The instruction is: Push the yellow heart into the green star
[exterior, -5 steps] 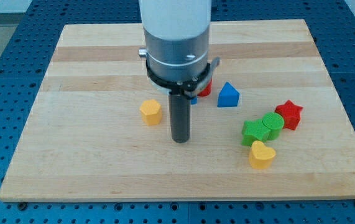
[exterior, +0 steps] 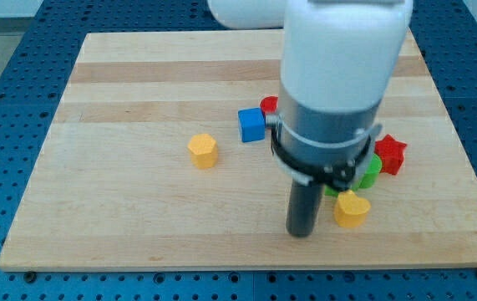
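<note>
The yellow heart (exterior: 352,208) lies near the view's bottom right of the wooden board (exterior: 121,217). The green star is mostly hidden behind the arm; only a green edge (exterior: 332,191) shows just above the heart, touching or nearly touching it. My tip (exterior: 301,233) rests on the board just left of the yellow heart, a small gap apart from it. The arm's wide body covers the area above the heart.
A green round block (exterior: 372,170) and a red star (exterior: 391,154) sit right of the arm. A blue cube (exterior: 251,124) and a partly hidden red block (exterior: 269,105) lie at centre. A yellow hexagon (exterior: 203,150) stands at centre left.
My tip has moved right and toward the view's bottom, from beside the yellow hexagon to just left of the yellow heart. The arm now hides the green star and the blue triangle.
</note>
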You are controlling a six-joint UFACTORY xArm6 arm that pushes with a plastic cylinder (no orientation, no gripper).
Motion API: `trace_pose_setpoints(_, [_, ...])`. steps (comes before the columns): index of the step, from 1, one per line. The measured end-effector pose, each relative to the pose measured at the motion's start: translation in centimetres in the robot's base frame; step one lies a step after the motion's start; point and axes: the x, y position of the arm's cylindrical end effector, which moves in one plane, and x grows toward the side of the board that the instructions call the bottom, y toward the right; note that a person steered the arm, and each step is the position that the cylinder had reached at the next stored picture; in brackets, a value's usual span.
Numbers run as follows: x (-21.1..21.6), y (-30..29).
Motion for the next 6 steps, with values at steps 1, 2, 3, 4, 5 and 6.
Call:
trace_pose_setpoints(1, [2.0, 7.6])
trace_pose_setpoints(2, [1.5, 13.8])
trace_pose_setpoints(3, [0.3, 12.3])
trace_pose_setpoints(4, [-1.1, 9.6])
trace_pose_setpoints(5, [-2.0, 8.0])
trace_pose_setpoints(6, [-5.7, 4.8])
